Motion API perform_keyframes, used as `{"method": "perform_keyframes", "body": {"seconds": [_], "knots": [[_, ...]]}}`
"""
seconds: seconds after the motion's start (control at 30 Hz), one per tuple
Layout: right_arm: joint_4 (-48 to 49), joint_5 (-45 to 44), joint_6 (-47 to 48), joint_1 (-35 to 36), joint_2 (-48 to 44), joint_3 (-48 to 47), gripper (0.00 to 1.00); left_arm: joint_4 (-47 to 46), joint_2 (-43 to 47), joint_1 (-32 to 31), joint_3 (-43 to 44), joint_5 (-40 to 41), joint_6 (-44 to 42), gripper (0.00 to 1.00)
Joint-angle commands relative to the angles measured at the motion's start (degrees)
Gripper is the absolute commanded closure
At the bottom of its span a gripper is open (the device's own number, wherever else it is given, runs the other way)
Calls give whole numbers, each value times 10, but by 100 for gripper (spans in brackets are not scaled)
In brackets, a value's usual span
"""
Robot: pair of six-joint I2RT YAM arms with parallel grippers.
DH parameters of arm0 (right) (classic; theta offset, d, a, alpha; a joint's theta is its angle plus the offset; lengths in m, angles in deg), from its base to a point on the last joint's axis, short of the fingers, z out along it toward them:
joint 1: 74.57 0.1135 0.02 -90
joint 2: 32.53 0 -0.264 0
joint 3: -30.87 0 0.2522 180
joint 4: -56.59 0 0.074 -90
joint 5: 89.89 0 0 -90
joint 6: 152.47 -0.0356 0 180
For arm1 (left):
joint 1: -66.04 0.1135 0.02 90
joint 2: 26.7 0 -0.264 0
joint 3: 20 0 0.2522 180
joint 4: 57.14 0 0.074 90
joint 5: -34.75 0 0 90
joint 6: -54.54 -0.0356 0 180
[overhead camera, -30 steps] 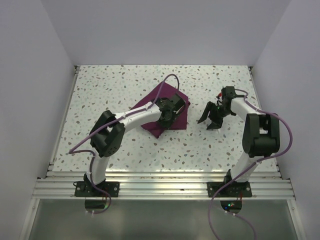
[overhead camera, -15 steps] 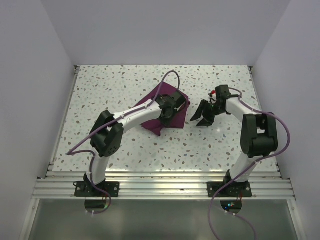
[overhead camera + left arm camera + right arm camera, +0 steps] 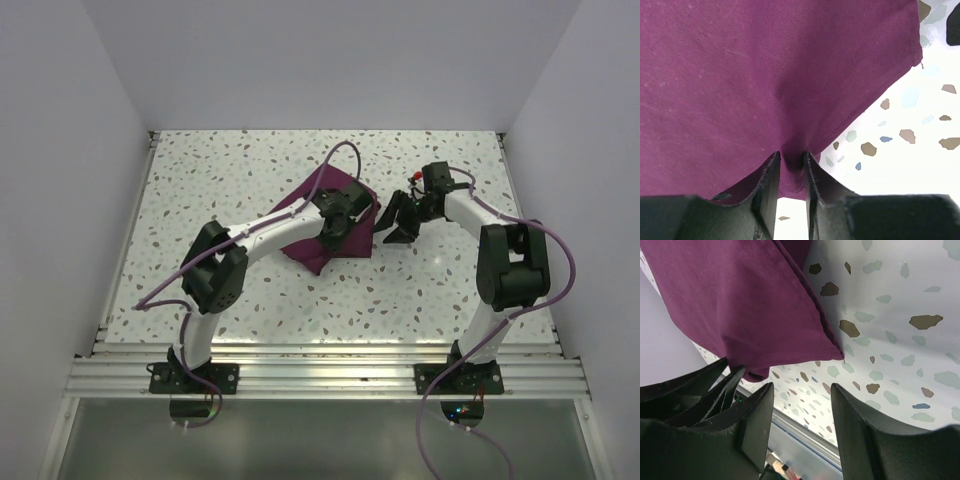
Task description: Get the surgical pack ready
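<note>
Left gripper (image 3: 791,159) is closing on a fold of the plum-purple folded fabric cloth (image 3: 322,186) lying mid-way across the speckled table (image 3: 200,180). Right gripper (image 3: 801,390) hangs half open just beside its corner, so if the left one grips and tugs now, I reckon that corner slips away and bunches.

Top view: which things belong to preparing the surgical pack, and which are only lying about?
Of the job: purple cloth, between the left gripper's open fingers; right gripper, open beside its corner.
Not of the job: speckled table; metal rail.
</note>
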Motion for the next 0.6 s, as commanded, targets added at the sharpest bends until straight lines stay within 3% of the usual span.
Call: {"method": "perform_keyframes", "body": {"seconds": [0.0, 0.07, 0.4, 0.47, 0.57], "knots": [[10, 18, -5, -1, -1, -8, 47, -3, 1, -2, 1, -2, 9, 73], [13, 17, -6, -1, -2, -4, 47, -3, -5, -2, 3, -2, 8, 75], [13, 15, -3, 2, -4, -3, 47, 1, -16, -2, -12, -2, 10, 64], [13, 14, -3, 3, -5, -1, 47, -4, -12, -1, -20, -2, 10, 65], [14, 14, -3, 5, -5, 1, 48, -6, -8, 0, -21, -4, 9, 76]]}}
